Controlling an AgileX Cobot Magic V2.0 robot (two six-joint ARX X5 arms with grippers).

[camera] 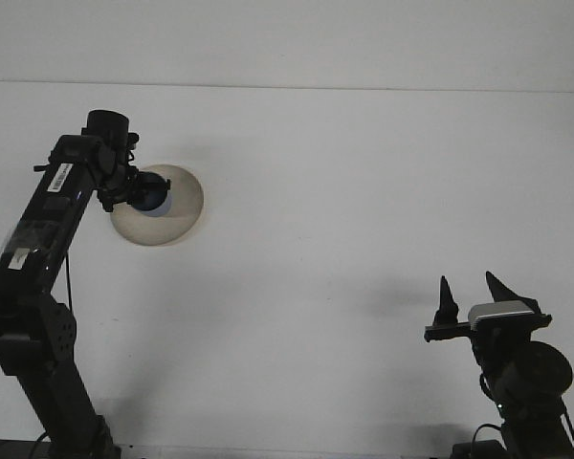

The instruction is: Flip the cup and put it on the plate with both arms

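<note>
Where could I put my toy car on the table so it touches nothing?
The wide white middle, between the plate and the right tool, is bare. So is the far right. It is crowded at the plate, where the left tool and blue cup are.

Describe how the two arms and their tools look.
Both arms are black. The left arm is a boxy link with white stickers, a cable hanging below it. The right tool has two pointed black fingers on a silver-grey block above a round black joint.
</note>
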